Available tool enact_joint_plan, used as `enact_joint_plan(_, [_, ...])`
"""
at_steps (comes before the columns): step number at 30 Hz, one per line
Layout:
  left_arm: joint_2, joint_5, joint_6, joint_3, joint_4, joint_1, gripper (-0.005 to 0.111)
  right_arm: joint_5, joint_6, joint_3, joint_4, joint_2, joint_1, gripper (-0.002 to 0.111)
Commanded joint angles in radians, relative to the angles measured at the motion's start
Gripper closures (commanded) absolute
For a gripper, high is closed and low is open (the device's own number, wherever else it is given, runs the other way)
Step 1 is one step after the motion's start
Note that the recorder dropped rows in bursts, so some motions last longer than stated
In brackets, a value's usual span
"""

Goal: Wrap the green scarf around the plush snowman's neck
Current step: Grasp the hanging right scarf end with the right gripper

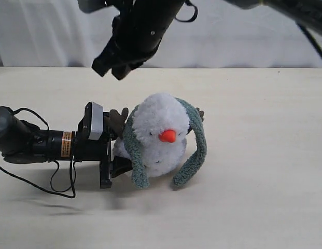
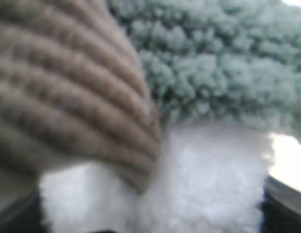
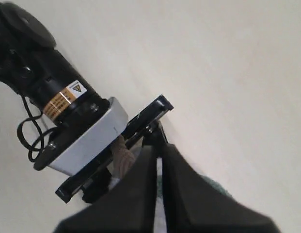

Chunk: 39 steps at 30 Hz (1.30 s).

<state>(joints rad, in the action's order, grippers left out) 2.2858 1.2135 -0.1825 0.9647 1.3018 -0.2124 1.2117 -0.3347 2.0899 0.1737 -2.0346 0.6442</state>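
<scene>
My left fingers [image 2: 286, 213] clamp the plush snowman [image 1: 155, 129] by its fluffy white body; the fuzzy green scarf [image 1: 194, 150] drapes over its head. Above it, my right fingers [image 3: 135, 194] are pressed together, empty.

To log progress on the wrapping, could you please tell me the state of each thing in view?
Fuzzy sage-green fleece scarf: draped behind the head, both ends hanging loose in front, uncrossed.
Fluffy white plush snowman: held upright, body gripped.
Left gripper: shut on the snowman's body.
Right gripper: shut, empty, hanging above.
</scene>
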Motion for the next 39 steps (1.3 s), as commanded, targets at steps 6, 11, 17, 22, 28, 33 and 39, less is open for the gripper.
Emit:
enact_joint_plan(6, [0.001,0.008,-0.009,0.004,-0.015,-0.002,0.107,0.009,0.148,-0.069,-0.304,0.218,-0.007,0.094])
enact_joint_plan(11, [0.001,0.008,-0.009,0.004,-0.015,-0.002,0.107,0.009,0.259,-0.276,-0.316,0.324,-0.043,0.081])
enact_joint_plan(17, [0.001,0.008,-0.009,0.004,-0.015,-0.002,0.107,0.009,0.312,-0.609,-0.312,0.398,-0.124,0.041])
enact_joint_plan(22, [0.001,0.008,-0.009,0.004,-0.015,-0.002,0.107,-0.006,0.307,-0.831,-0.231,0.409,-0.118,0.038])
enact_joint_plan(28, [0.001,0.008,-0.009,0.004,-0.013,-0.002,0.107,-0.305,0.195,-1.031,-0.109,0.427,-0.118,0.038])
enact_joint_plan(33, [0.001,0.008,-0.009,0.004,-0.013,-0.002,0.107,-0.463,0.118,-1.081,-0.036,0.427,-0.118,0.038])
enact_joint_plan(39, [0.001,0.008,-0.009,0.004,-0.005,-0.004,0.107,-0.644,0.362,-1.131,-0.268,0.427,-0.120,0.038])
